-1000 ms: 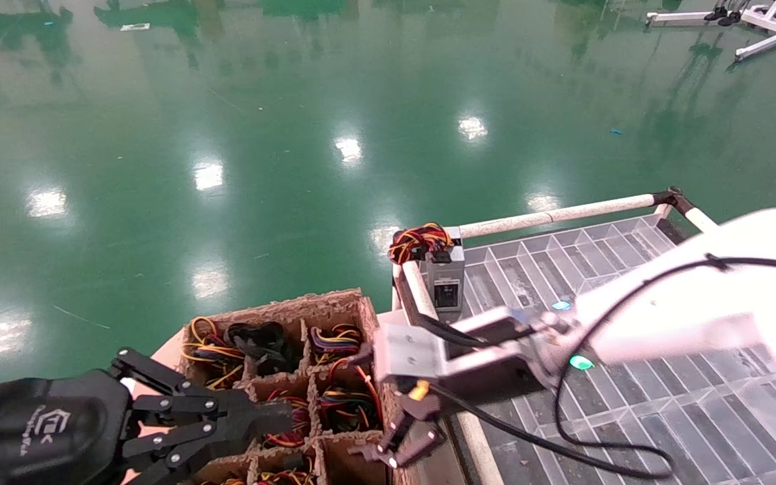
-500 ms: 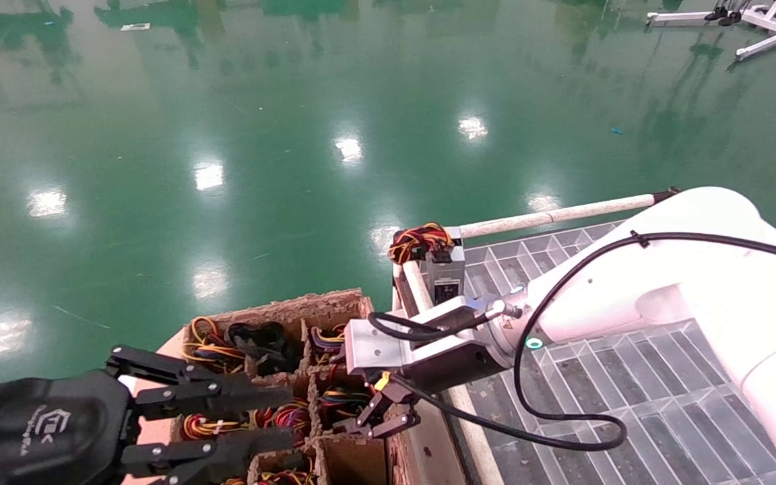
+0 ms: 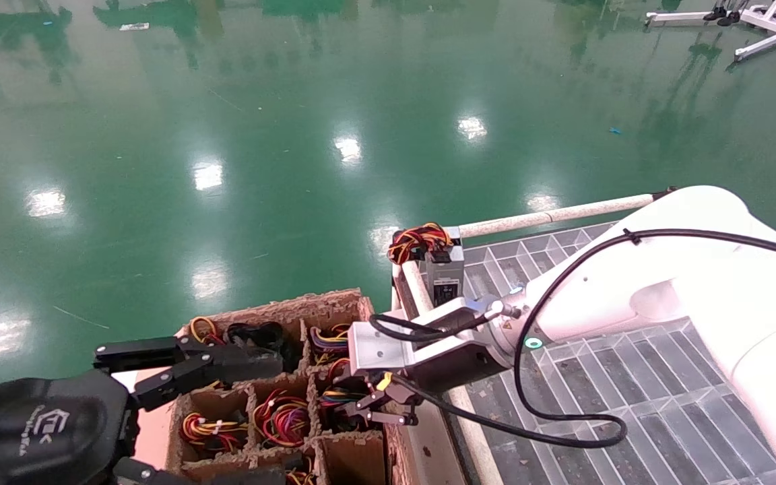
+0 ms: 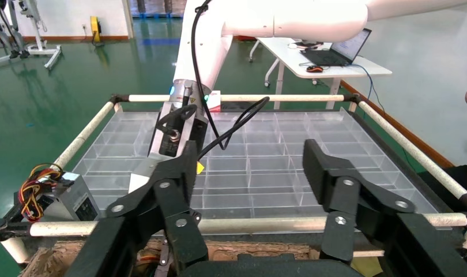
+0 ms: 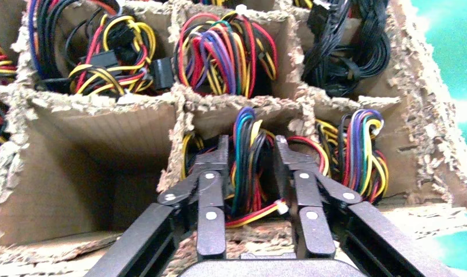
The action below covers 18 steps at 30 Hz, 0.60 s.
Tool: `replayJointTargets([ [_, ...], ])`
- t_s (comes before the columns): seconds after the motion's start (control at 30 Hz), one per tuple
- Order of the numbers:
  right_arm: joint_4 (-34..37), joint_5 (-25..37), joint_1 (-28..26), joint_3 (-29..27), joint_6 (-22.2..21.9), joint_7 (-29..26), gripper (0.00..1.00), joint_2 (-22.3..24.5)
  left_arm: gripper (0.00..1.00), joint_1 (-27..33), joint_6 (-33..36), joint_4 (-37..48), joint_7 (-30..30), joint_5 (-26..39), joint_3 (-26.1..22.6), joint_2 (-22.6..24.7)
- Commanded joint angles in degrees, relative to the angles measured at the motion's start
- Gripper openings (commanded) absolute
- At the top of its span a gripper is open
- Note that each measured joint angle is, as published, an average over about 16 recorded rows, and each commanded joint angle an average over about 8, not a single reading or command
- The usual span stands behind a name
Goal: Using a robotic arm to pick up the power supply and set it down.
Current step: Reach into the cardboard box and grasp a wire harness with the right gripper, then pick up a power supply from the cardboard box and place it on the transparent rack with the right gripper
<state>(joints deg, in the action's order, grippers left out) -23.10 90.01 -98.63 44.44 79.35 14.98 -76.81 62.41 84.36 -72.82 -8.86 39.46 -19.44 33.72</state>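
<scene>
The robotic arm [image 3: 630, 296] reaches down into the cardboard divider box [image 3: 334, 303], its right gripper [image 5: 251, 173] part-open around the wire bundle of the power supply [image 5: 248, 156] in one cell. The left gripper [image 4: 248, 173] hovers spread wide beside the box.

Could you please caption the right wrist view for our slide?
Right claw straddling a wire bundle inside a cardboard divider box.

Left gripper [image 4: 251, 173] hangs spread wide at the edge of the cardboard box; white arm [image 4: 191, 104] reaches down beside it.
</scene>
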Motion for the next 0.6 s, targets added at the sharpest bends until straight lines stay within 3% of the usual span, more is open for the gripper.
replayJointTargets([
  [0.03, 0.26, -0.01, -0.21, 0.32, 0.27, 0.06, 0.0, -0.02, 1.0, 0.0, 0.0, 0.0, 0.0, 0.0, 0.0, 0.0],
  [0.6, 0.42, -2.4, -1.26, 1.15, 1.36, -1.11, 0.0, 0.41, 1.0, 0.0, -0.01, 0.0, 0.01, -0.01, -0.02, -0.01],
])
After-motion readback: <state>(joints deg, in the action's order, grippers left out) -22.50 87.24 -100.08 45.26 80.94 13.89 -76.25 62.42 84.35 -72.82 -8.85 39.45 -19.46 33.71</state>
